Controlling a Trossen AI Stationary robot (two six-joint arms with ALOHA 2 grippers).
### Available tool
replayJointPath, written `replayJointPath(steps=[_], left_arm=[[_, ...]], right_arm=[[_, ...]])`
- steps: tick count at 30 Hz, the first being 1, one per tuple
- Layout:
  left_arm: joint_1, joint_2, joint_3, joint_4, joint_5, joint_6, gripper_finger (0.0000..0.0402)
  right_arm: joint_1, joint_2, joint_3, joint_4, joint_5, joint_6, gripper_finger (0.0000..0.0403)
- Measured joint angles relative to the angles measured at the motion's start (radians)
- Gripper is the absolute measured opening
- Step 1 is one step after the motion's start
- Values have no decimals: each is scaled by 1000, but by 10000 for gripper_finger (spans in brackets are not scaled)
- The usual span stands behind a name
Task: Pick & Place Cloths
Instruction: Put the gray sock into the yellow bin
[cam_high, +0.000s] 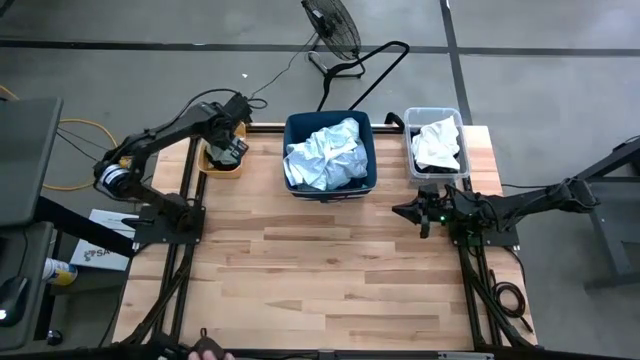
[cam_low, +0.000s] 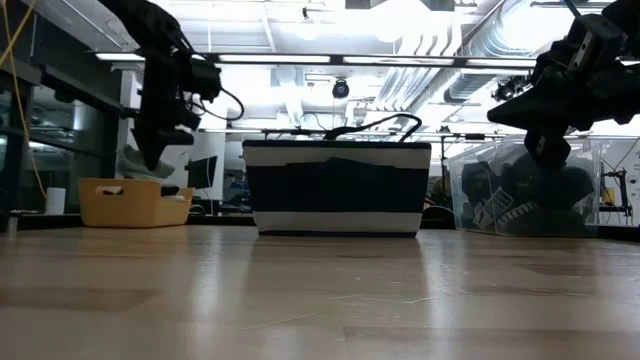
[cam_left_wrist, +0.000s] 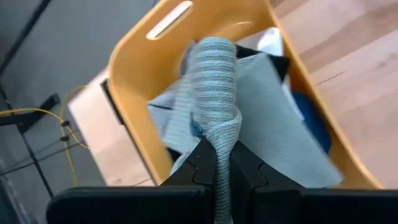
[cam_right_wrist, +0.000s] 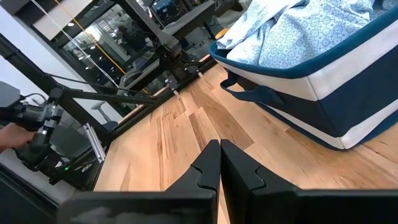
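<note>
Above the orange bin (cam_high: 214, 166) at my counter's (cam_high: 330, 270) far left corner, I see the left tool (cam_left_wrist: 222, 163) pinching a ribbed grey-green cloth (cam_left_wrist: 214, 81), which hangs over more cloths in that bin. On the right side, my right tool (cam_right_wrist: 220, 163) hovers above bare wood with its fingers pressed together on nothing. Farther back, the pale blue cloth (cam_high: 325, 155) fills the navy bin (cam_high: 330, 122), and a white cloth (cam_high: 437, 143) lies in the clear bin (cam_high: 434, 116).

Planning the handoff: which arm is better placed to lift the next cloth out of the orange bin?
Left. Its gripper sits over the orange plastic bin, jaws shut on a ribbed grey-green sock; the right gripper waits beside the clear bin.
</note>
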Motion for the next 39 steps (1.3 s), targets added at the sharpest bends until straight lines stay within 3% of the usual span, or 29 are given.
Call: replayJointPath(steps=[12,21,24,34,39], left_arm=[[114,194,4,50,124,-124,8],[116,272,14,57,178,-296,11],[117,271,13,57,189,-336,40],[109,253,129,-61,254,-282,208],[98,185,170,-76,251,-278,239]], right_arm=[[0,0,0,0,0,0,3],[0,0,0,0,0,0,3],[0,0,0,0,0,0,3],[0,0,0,0,0,0,3],[0,0,0,0,0,0,3]])
